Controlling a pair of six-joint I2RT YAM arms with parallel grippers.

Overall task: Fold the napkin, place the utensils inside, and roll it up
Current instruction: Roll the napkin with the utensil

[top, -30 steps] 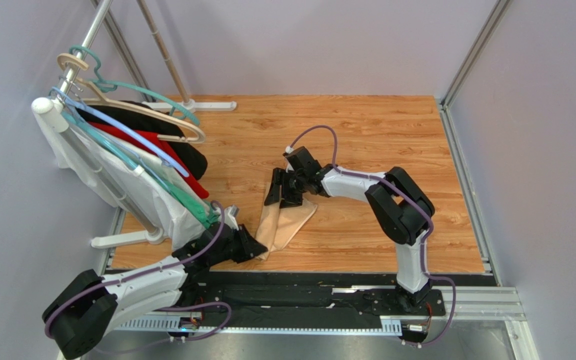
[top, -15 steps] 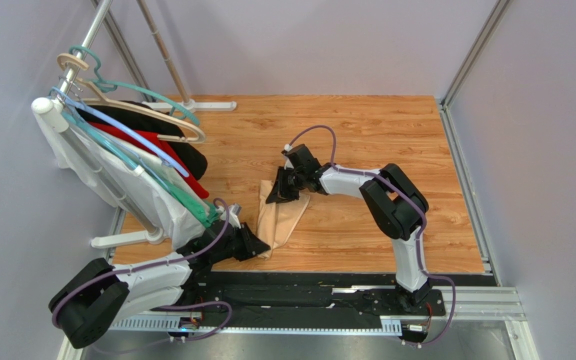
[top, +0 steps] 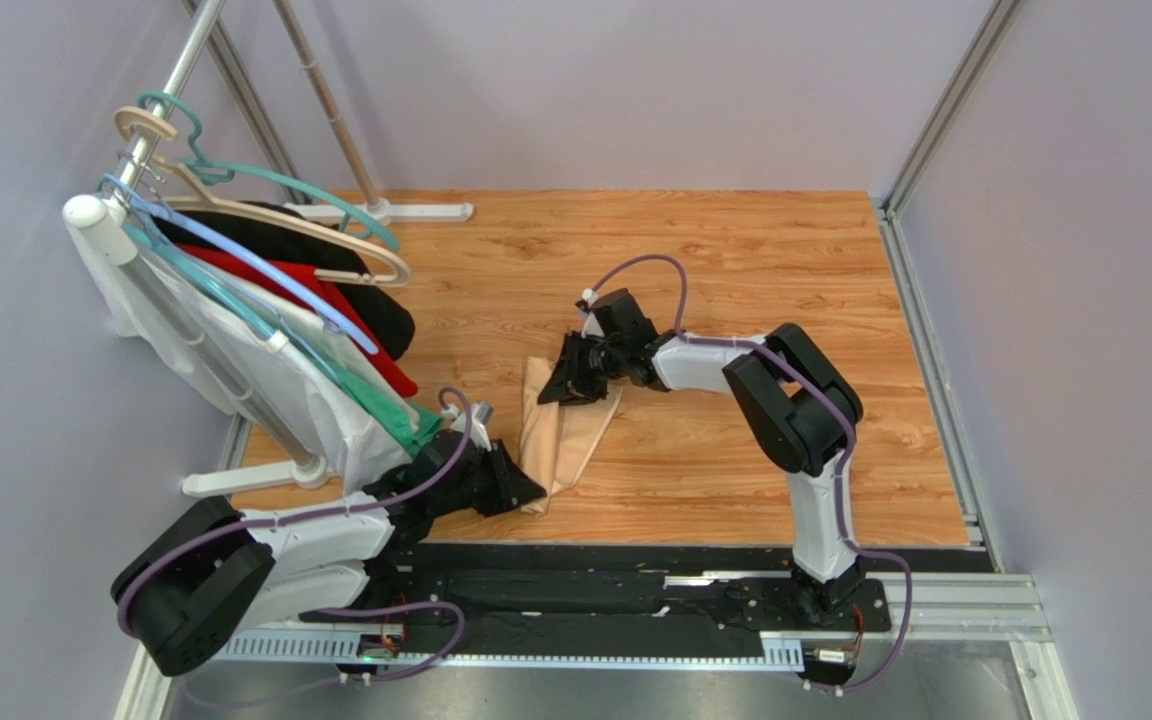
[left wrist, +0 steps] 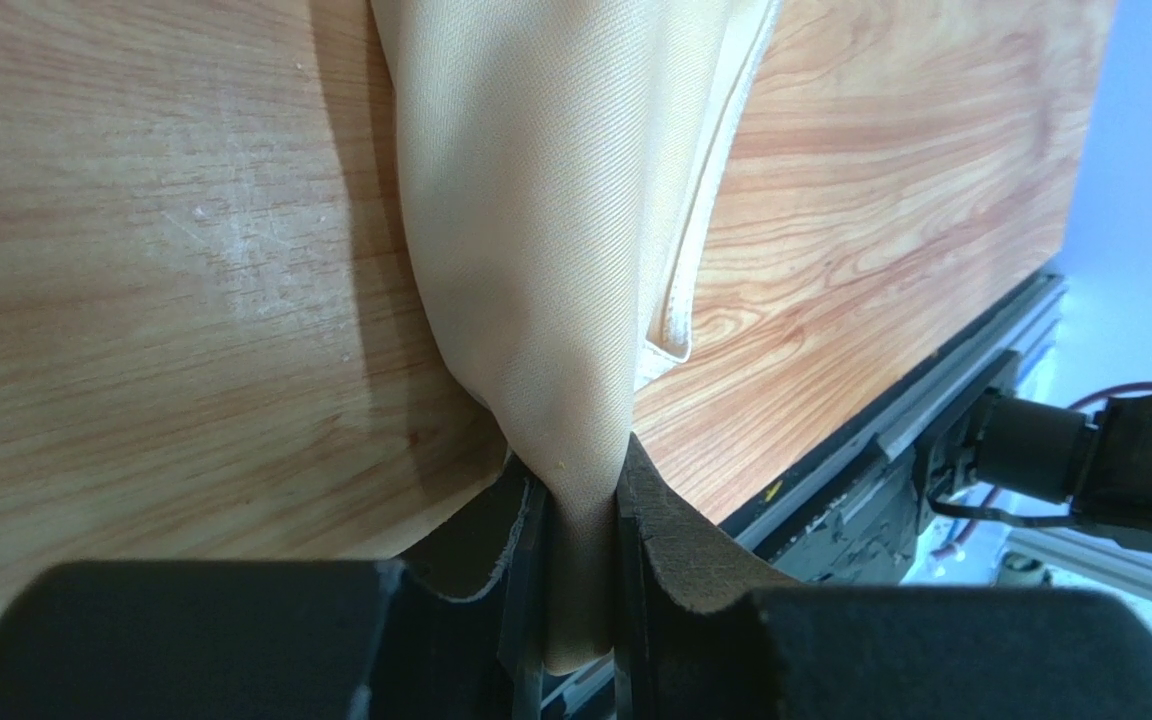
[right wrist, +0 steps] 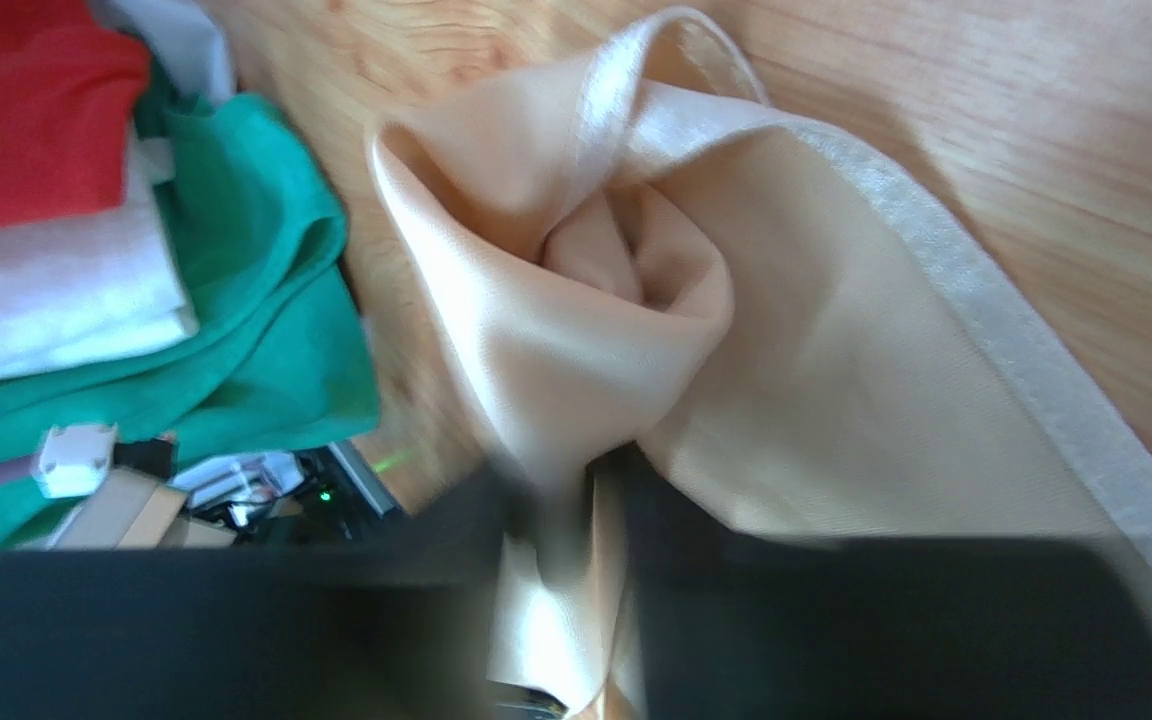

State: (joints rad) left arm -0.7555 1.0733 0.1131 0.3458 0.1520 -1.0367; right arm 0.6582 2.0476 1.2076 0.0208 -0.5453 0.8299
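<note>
Top view: pale peach-beige cloth napkin [top: 573,432] lies bunched into a narrow strip on the wooden counter [top: 748,270], near its front-left part. Left hand [top: 519,489] is at the strip's near end, right hand [top: 564,384] at its far end. The strip runs between the two. Rack of white, red and black garments on hangers [top: 274,338] stands just left of the napkin.

Left wrist: left hand [left wrist: 579,578] is clamped narrow on a gathered fold of the napkin [left wrist: 560,225]. Cloth is squeezed between both pads [left wrist: 665,525]. From there it fans out across the counter [left wrist: 162,225], hemmed edge on the right side.

Right wrist: right hand [right wrist: 605,578], blurred, has its fingers close together with a fold of napkin [right wrist: 778,390] pinched in the gap. Above that the cloth is twisted into a loose swirl, resting on the counter [right wrist: 988,120]. Green cloth [right wrist: 259,300], white cloth [right wrist: 56,300] and red cloth [right wrist: 26,105] sit just left of it.
</note>
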